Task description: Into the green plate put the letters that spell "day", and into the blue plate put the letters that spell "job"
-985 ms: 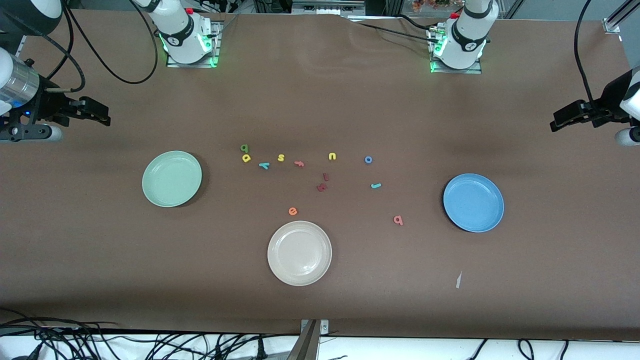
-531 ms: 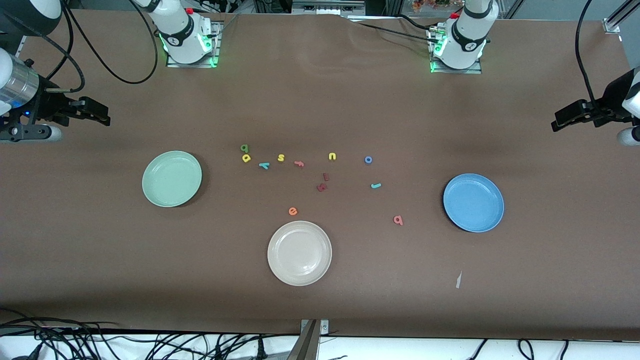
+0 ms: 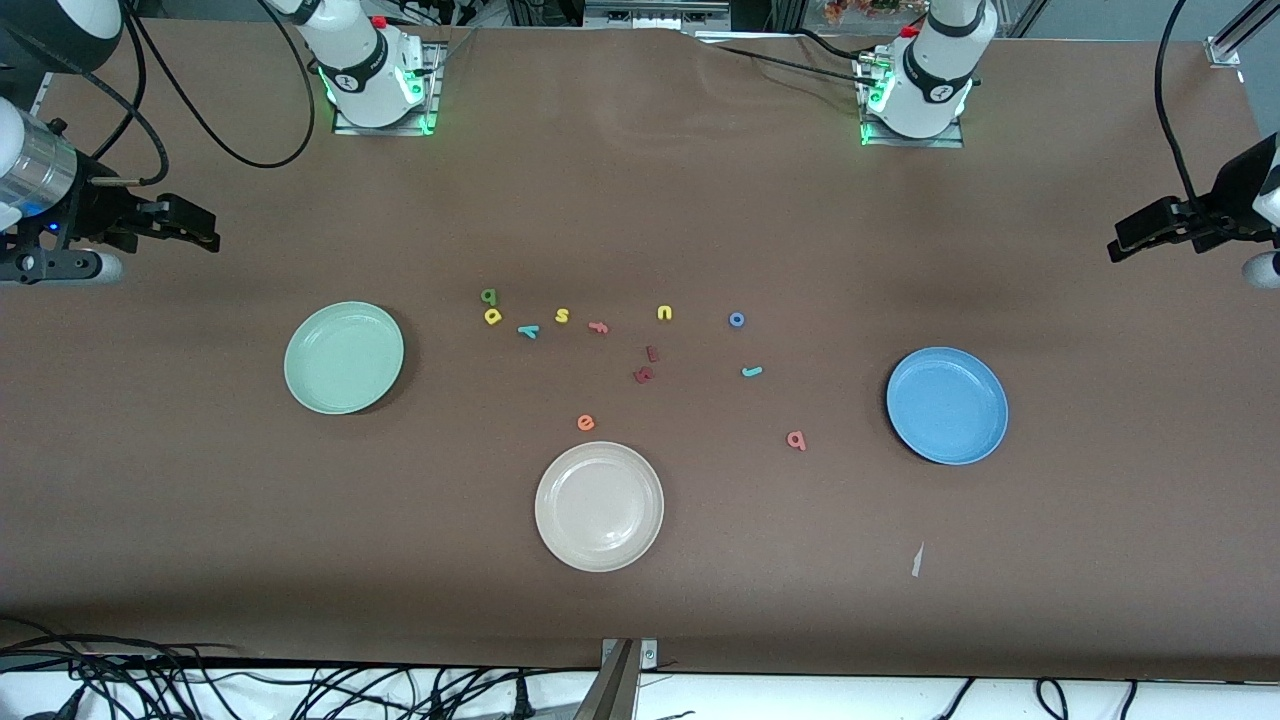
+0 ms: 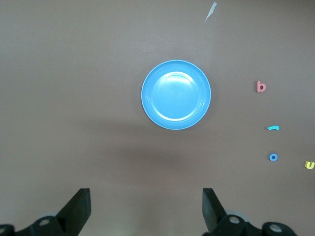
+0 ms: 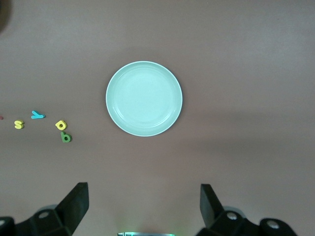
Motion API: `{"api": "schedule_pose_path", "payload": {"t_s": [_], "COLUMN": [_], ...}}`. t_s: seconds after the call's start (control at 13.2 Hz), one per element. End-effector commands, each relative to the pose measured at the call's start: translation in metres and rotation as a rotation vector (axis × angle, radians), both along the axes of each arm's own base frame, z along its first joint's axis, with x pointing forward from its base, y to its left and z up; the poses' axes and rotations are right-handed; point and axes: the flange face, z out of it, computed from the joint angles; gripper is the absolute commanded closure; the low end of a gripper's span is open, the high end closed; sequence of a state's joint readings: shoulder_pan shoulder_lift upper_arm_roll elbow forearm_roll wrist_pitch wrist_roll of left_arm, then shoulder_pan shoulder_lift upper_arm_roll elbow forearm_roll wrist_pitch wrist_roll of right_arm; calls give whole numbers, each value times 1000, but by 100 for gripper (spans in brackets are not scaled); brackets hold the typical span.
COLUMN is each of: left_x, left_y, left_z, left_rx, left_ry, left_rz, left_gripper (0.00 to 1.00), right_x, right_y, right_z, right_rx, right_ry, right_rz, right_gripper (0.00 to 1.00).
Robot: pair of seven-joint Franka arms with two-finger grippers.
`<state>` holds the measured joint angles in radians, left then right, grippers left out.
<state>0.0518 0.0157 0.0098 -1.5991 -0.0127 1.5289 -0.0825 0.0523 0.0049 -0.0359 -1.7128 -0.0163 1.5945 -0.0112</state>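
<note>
The right gripper (image 3: pixel 205 238) is hanging with its fingers spread wide and nothing between them, up in the air over the bare table at the right arm's end, and the green plate (image 3: pixel 344 357) is lying just inward of it, toward the table's middle. The three letters of "day" are sitting in a tight cluster past that plate, farther inward again from this gripper: the dark green "a" (image 3: pixel 489 296) and the yellow "d" (image 3: pixel 492 317) nearly touching, the teal "y" (image 3: pixel 528 331) just beside them. The left gripper (image 3: pixel 1122 249) is mirroring this pose over the left arm's end of the table, equally wide and empty, with the blue plate (image 3: pixel 947 405) lying inward of it. The letters of "job" are lying looser, inward of that plate: the pinkish-red "b" (image 3: pixel 796 440) closest to the plate, the teal "j" (image 3: pixel 752 371) and the blue "o" (image 3: pixel 737 320) a little farther in. The "j" is lying with its long axis running roughly along the table's length. Neither plate is holding a letter yet. Judged by reach, each arm is standing nearer its own word, so the opening move probably requires an inward reach over the plate to the letters.
</note>
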Motion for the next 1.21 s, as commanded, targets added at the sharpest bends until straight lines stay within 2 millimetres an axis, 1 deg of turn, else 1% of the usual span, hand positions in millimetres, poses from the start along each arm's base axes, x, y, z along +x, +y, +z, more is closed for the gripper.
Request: {"api": "schedule_pose_path", "payload": {"t_s": [0.0, 0.68, 0.91, 1.14], "left_x": [-4, -3, -3, -3], "left_y": [3, 3, 12, 11], "left_z": [8, 5, 6, 5], "left_rx": [-23, -23, -23, -23], "left_ry": [-2, 1, -2, -2], "left_rz": [-13, -13, 2, 1], "left_gripper": [0, 0, 0, 0], "right_x": [0, 1, 1, 0], "right_y": [-1, -1, -1, -1], "right_z": [2, -1, -1, -1], "right_rx": [11, 11, 12, 12], "right_ry": [3, 6, 6, 9], "right_rz": [-9, -11, -11, -11], "right_gripper": [0, 0, 0, 0]}}
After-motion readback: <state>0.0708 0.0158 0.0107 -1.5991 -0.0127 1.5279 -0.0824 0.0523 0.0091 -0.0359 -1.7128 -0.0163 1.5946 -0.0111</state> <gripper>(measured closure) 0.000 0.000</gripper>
